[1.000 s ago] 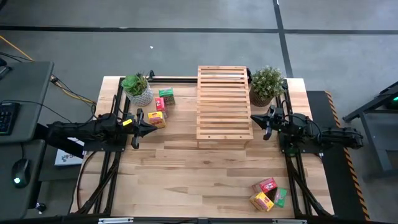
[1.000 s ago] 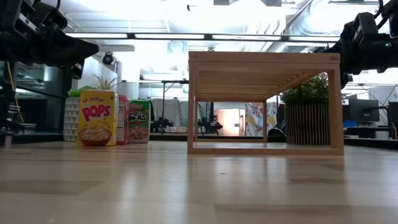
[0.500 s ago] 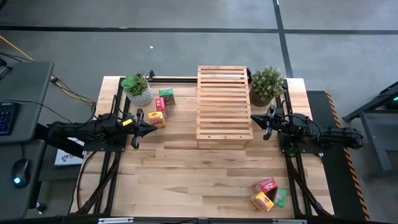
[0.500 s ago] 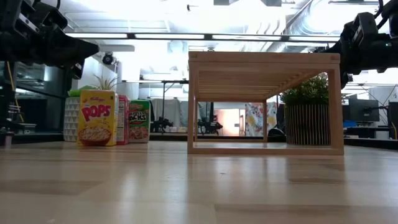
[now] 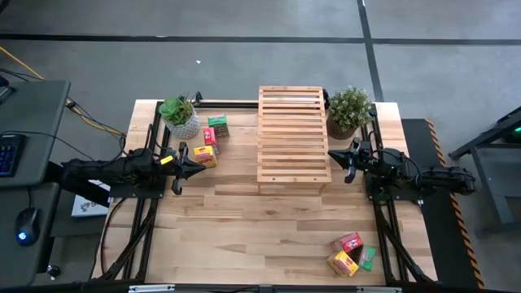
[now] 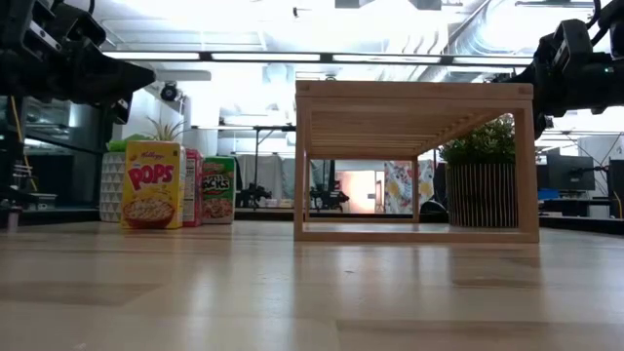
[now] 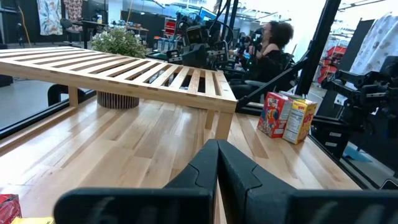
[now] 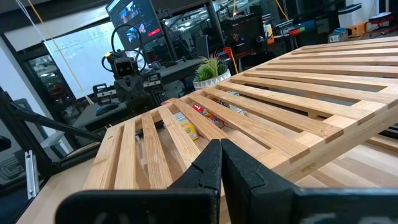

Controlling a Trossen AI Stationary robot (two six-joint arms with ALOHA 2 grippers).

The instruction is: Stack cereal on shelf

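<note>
Currently, left to right: left gripper (image 5: 199, 165), fingers pressed together, empty, beside three cereal boxes (image 5: 210, 140); shelf (image 5: 292, 137), centre-back, bare; right gripper (image 5: 333, 155), likewise closed, empty; three boxes (image 5: 350, 253) at front right. Risk: closed fingers would topple an upright box.

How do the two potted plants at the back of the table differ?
The left plant has broad bright-green leaves; the right plant is a dense, greyish-green bush. The left one sits in a pale patterned pot, the right one in a dark ribbed pot. The left one has cereal boxes just beside it; the right one has none. Both stand upright at the back, flanking the shelf.
</note>
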